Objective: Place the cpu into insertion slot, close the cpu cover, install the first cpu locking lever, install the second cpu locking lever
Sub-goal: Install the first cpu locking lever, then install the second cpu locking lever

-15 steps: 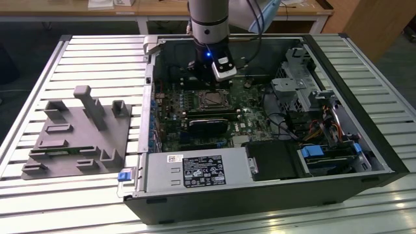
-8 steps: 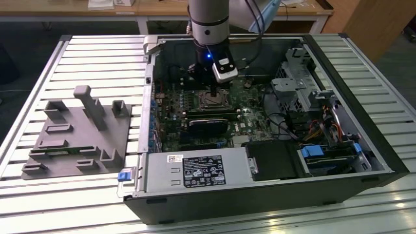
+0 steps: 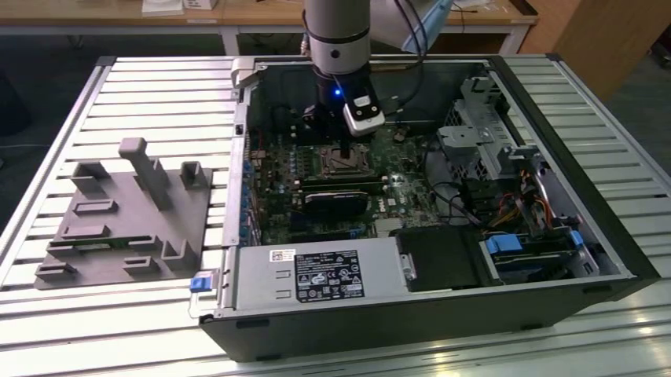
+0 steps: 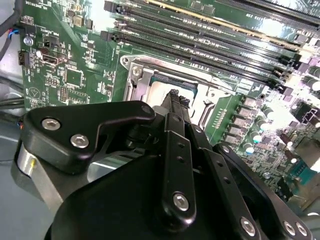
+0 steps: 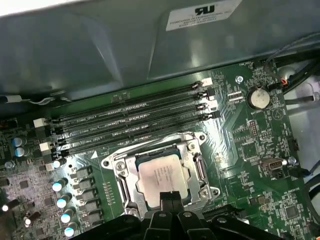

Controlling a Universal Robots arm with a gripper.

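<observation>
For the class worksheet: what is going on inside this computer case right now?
A single robot arm reaches into an open computer case lying on a slatted table. Its gripper hangs just above the cpu, which sits in the insertion slot on the green motherboard, beside the long memory slots. A grey fixture block lies at the exterior view's left.

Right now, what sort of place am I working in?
Likely a lab or workshop test bench: an opened computer case lies on a slatted metal table, a grey fixture beside it, wooden desks behind.
</observation>
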